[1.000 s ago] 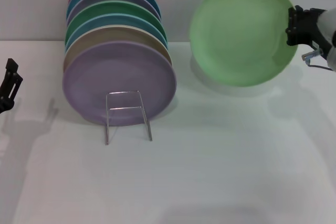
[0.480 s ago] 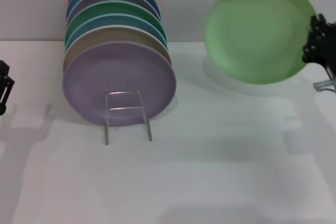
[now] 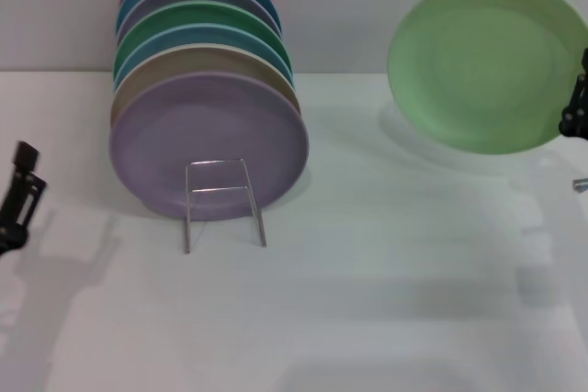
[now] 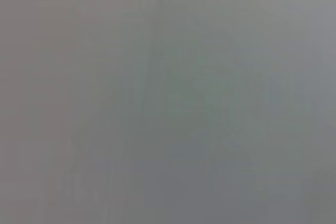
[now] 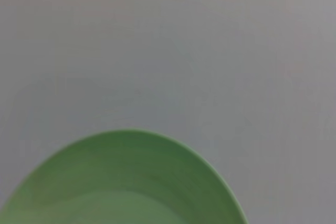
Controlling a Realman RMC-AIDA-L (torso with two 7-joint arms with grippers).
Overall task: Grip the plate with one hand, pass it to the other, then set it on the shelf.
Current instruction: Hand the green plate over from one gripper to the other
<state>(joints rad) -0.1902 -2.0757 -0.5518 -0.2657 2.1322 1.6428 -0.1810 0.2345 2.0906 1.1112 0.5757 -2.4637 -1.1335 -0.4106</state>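
The light pastel-green plate (image 3: 482, 61) hangs upright in the air at the far right, above the white table. My right gripper (image 3: 577, 107) is shut on its right rim, mostly cut off by the picture's edge. The plate's rim also shows in the right wrist view (image 5: 121, 182) against a grey wall. The silver wire shelf (image 3: 223, 204) stands at the centre left, with an empty loop at its front. My left gripper (image 3: 20, 192) is at the far left edge, low over the table, holding nothing. The left wrist view shows only blank grey.
Several coloured plates stand upright in the shelf, a lavender-purple plate (image 3: 209, 142) at the front and a darker green plate (image 3: 197, 20) further back. The white table (image 3: 367, 300) runs from the back wall to the near edge.
My right gripper has carried the light green plate to the right and slightly down, to the picture's edge. My left gripper has shifted a little to the right and turned.
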